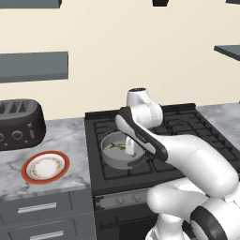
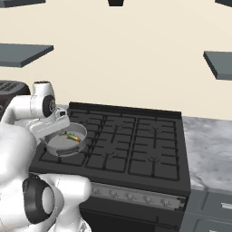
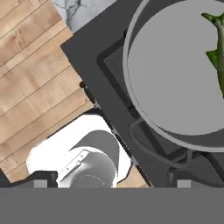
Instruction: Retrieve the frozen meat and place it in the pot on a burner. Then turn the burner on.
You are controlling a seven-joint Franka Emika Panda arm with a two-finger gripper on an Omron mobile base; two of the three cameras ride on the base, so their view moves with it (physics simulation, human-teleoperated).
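This is a home kitchen. A black gas cooktop (image 2: 113, 142) with cast-iron grates sits in a marbled grey-white counter (image 1: 61, 140), a row of knobs (image 2: 136, 197) along its front edge. A grey pot (image 2: 67, 139) stands on a burner (image 1: 123, 154). On the counter are a dark toaster (image 1: 19, 123) and a red-rimmed white plate (image 1: 45, 167). Grey drawers (image 1: 37, 208) run below, what seem to be grey shelves (image 1: 33, 66) hang on the cream wall, and the floor is wood plank (image 3: 35, 78).

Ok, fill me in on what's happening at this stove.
The fish already lies inside the grey pot, which sits on the front left burner of the black cooktop. The robot's arm hangs over the pot's near side; whether its gripper is open or shut cannot be told. The knobs along the stove front are not yet touched.
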